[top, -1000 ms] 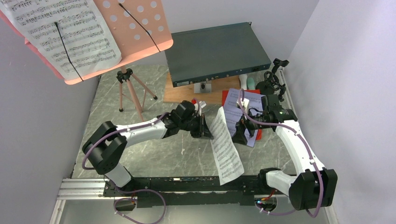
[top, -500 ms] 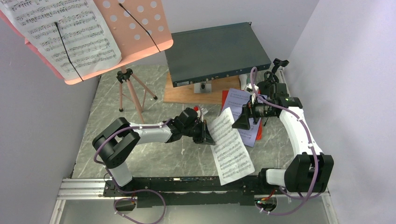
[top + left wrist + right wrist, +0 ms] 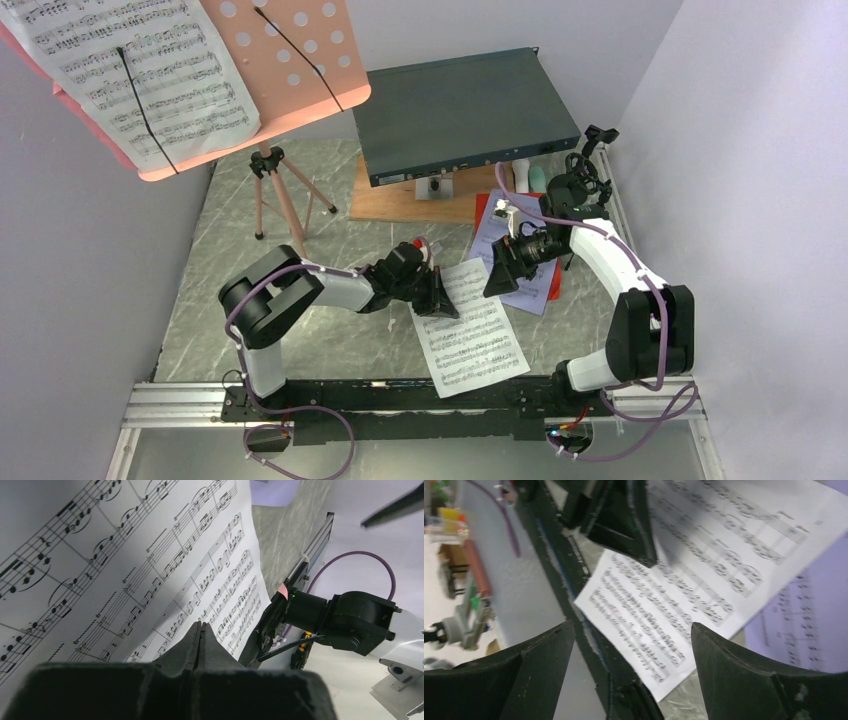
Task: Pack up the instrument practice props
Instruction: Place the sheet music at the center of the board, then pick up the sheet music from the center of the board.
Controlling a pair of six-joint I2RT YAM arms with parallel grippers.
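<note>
The left gripper (image 3: 443, 300) has its jaws pinched shut on the upper left corner of a white sheet-music page (image 3: 475, 340). The page lies nearly flat on the marble desk (image 3: 340, 345) at about 6 o'clock, just ahead of the arm bases. In the left wrist view the two fingers meet with no gap against the printed staves.

The right gripper (image 3: 497, 278) hovers at 2 o'clock of that page with its jaws wide apart and nothing between them. Under it lies a lavender page (image 3: 497, 222) on top of a red page (image 3: 481, 208).

The salmon-pink music stand (image 3: 290, 60) stands at 10 o'clock and carries another white sheet (image 3: 140, 70). The dark grey rack-mount box (image 3: 465, 110) sits on a wooden board (image 3: 400, 200) at 12 o'clock. At 2 o'clock, by the right wall, are the small tubes (image 3: 528, 175) and the black mic stand (image 3: 585, 175).
</note>
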